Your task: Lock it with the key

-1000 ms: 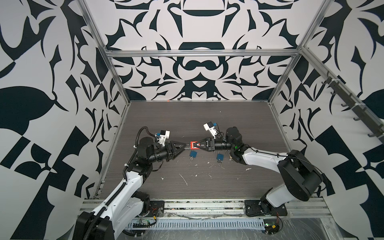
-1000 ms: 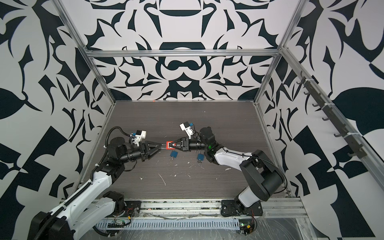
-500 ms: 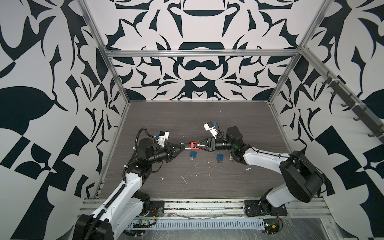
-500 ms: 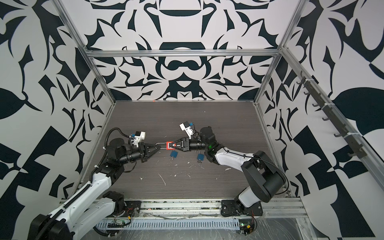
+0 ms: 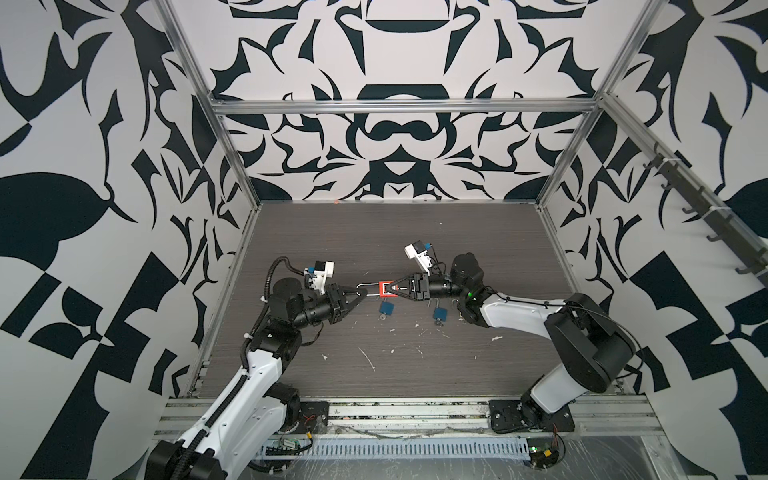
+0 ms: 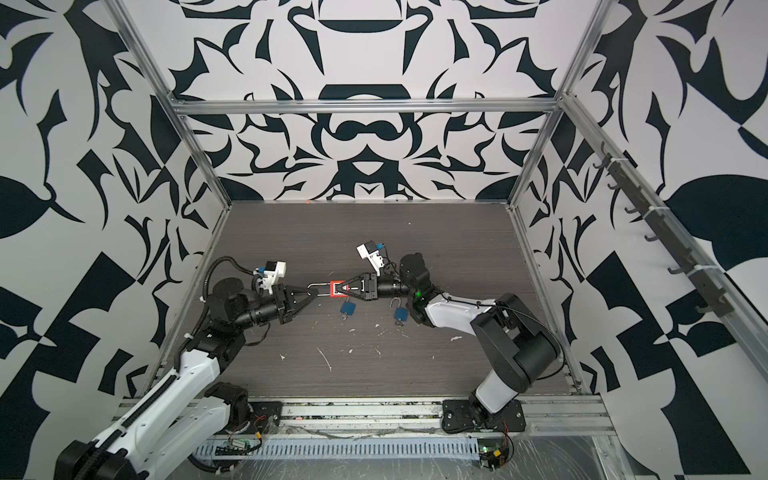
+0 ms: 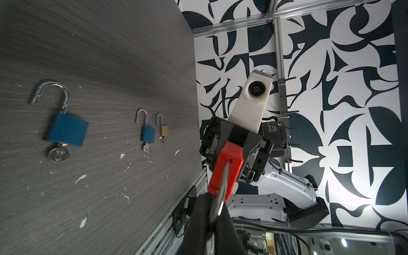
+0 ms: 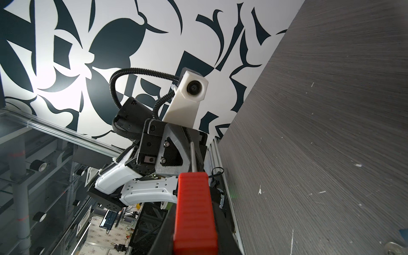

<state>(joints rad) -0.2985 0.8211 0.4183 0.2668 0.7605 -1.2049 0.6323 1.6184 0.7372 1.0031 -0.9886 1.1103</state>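
In both top views, the red padlock [image 5: 381,289] was held off the dark surface [image 5: 374,241] near mid-frame, its body clamped in the right tool [image 5: 391,288] and its shackle [image 5: 370,285] pinched in the closed left tool [image 5: 365,293]. In the left wrist view, a large blue padlock [image 7: 66,132], a smaller blue padlock [image 7: 148,134] and a brass padlock [image 7: 164,130], all open with keys inserted, lay on the surface at left. In the right wrist view, the red body filled the lower centre, with the shackle running into the left tool.
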